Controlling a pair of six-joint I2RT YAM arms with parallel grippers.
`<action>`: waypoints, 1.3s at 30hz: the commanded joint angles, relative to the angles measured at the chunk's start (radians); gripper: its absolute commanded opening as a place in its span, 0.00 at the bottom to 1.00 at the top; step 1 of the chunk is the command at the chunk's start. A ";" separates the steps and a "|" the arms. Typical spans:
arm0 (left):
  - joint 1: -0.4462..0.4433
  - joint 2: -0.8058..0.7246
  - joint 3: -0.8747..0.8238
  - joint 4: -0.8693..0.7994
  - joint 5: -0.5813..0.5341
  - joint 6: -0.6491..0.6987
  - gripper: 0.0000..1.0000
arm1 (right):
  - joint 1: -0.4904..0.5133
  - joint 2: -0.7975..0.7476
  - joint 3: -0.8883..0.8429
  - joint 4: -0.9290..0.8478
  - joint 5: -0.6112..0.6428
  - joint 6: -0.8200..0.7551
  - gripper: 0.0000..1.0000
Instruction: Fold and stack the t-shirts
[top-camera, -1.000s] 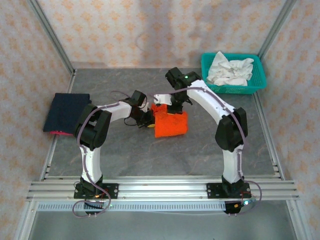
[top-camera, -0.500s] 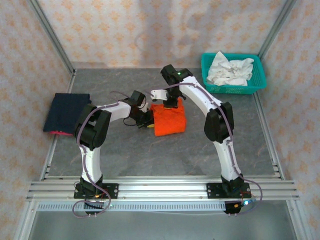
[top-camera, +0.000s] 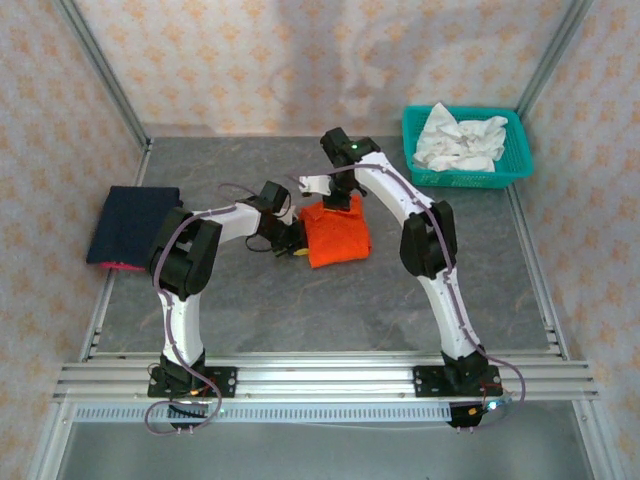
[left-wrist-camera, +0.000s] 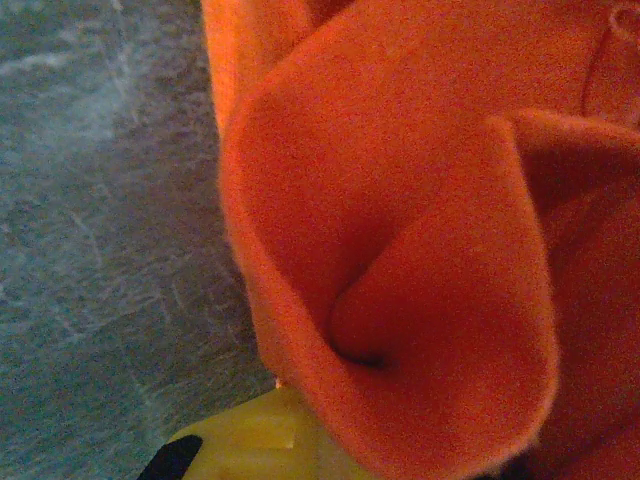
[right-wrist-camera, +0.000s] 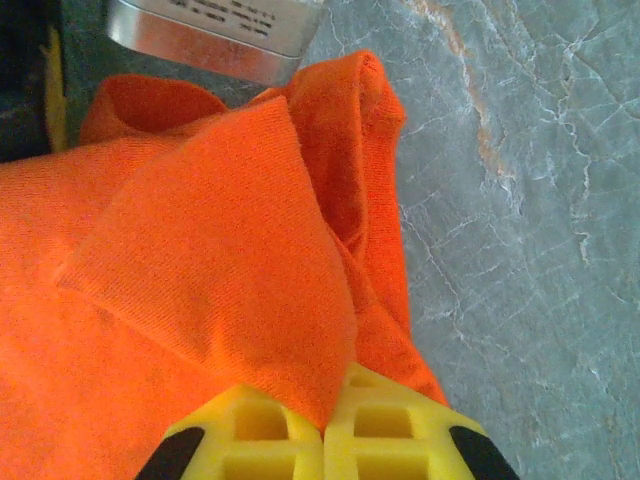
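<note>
we see the left gripper (top-camera: 295, 245) pinching the orange t-shirt (top-camera: 340, 237) at its left edge, the right gripper (right-wrist-camera: 325, 428) pinching a folded corner; the navy t-shirt (top-camera: 130, 222) lies well apart.

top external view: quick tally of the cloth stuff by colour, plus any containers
orange-red t-shirt: 1
dark navy t-shirt, folded: 1
white cloth heap in the basket: 1 heap, separate pieces cannot be told apart
teal basket: 1
total: 4
</note>
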 joint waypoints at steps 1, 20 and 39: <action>0.008 0.036 -0.037 -0.075 -0.040 0.008 0.00 | -0.003 0.032 0.043 0.058 -0.004 0.014 0.00; 0.008 0.031 -0.032 -0.084 -0.052 0.000 0.00 | 0.004 0.086 0.020 0.193 -0.034 0.075 0.60; 0.055 -0.224 -0.163 -0.121 -0.119 -0.033 0.64 | -0.066 -0.350 -0.601 0.887 -0.063 0.544 0.94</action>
